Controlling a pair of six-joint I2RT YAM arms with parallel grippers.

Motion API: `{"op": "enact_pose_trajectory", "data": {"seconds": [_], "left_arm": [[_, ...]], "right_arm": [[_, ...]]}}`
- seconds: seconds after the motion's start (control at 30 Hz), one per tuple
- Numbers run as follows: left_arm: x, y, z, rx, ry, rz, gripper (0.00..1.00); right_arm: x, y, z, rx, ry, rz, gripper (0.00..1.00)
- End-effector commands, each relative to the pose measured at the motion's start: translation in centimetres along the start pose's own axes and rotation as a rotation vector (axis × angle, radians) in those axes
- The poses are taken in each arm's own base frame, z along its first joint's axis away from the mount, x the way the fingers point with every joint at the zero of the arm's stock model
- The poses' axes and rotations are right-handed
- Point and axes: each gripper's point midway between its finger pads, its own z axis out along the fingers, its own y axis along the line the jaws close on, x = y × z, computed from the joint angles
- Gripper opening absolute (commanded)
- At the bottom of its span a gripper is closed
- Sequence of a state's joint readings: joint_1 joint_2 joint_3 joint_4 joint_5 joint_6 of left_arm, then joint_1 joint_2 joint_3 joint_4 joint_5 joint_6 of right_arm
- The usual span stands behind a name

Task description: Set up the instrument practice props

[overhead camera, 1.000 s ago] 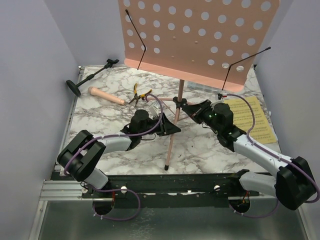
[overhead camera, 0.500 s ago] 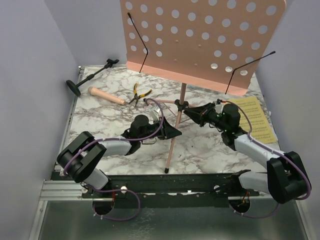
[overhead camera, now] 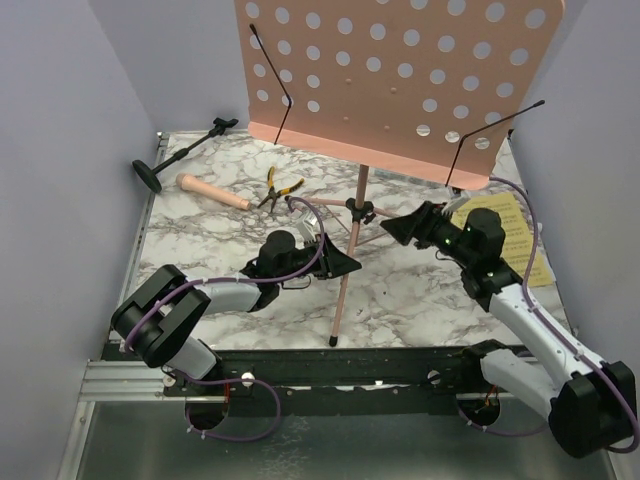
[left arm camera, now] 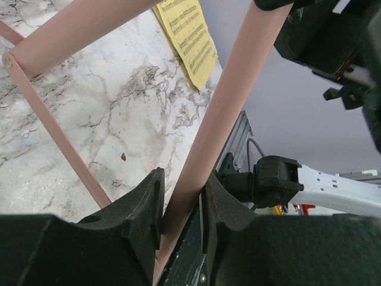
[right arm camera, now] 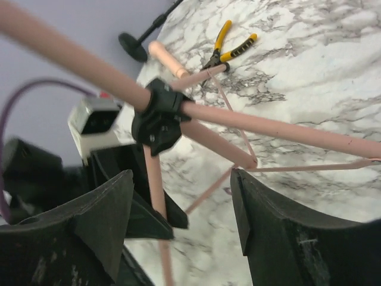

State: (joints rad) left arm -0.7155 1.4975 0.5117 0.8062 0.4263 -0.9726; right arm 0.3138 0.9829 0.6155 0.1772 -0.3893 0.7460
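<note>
Backing away rightward, the right hand (overhead camera: 393,228) has let go of the pink perforated tripod music stand (overhead camera: 400,70) and gapes wide. Well left of the left hand (overhead camera: 348,263), a short black round-based mic stand (overhead camera: 185,148) and pink-beige microphone (overhead camera: 213,191) lie on the bench (overhead camera: 200,240). That left hand pinches a stand leg (left arm camera: 208,137), narrow. Just right of the right hand lie yellow music sheets (overhead camera: 512,232), perhaps partly under its arm.

— What lies past the left jaws?
— Yellow music sheets, flat on the marble table (overhead camera: 200,235), well ahead of them.
— And seen from the right jaws?
— Yellow-handled pliers, far ahead and well apart, with grey-veined marble under them.
— Anything else around?
— Lilac walls (overhead camera: 60,150) out to either side of the jaws, and a metal rail (overhead camera: 110,380) well behind both.
</note>
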Motion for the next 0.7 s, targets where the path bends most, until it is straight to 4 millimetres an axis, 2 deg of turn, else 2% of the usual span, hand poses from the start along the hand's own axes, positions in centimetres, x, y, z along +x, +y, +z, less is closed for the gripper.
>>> {"op": "enact_pose_trajectory", "data": {"seconds": [0.0,0.13,0.2,0.27,0.33,0.43,0.67], "left_arm": [[0.9,4.9,-0.8,-0.195,0.001,-0.102,0.0],[1.0,5.2,-0.9,-0.205,-0.003,-0.11,0.0],[1.1,5.3,-0.9,-0.207,-0.001,-0.113,0.0],[1.1,5.2,-0.9,-0.205,-0.002,-0.113,0.0],[1.0,5.2,-0.9,-0.206,-0.006,-0.113,0.0],[1.0,5.2,-1.0,-0.208,-0.01,-0.113,0.0],[1.0,5.2,-0.8,-0.207,-0.004,-0.117,0.0]], "right_arm": [[1.9,1.3,-1.5,-0.269,-0.056,-0.566,0.71],[1.7,3.2,-2.4,-0.434,-0.182,-0.873,0.67],[1.6,3.6,-2.4,-0.476,-0.232,-0.984,0.66],[1.6,3.9,-2.1,-0.52,-0.262,-1.104,0.58],[0.7,3.9,-1.6,-0.498,-0.302,-1.152,0.53],[0.1,4.4,-1.3,-0.51,-0.342,-1.212,0.52],[0.7,4.2,0.3,-0.57,-0.297,-1.248,0.46]]}}
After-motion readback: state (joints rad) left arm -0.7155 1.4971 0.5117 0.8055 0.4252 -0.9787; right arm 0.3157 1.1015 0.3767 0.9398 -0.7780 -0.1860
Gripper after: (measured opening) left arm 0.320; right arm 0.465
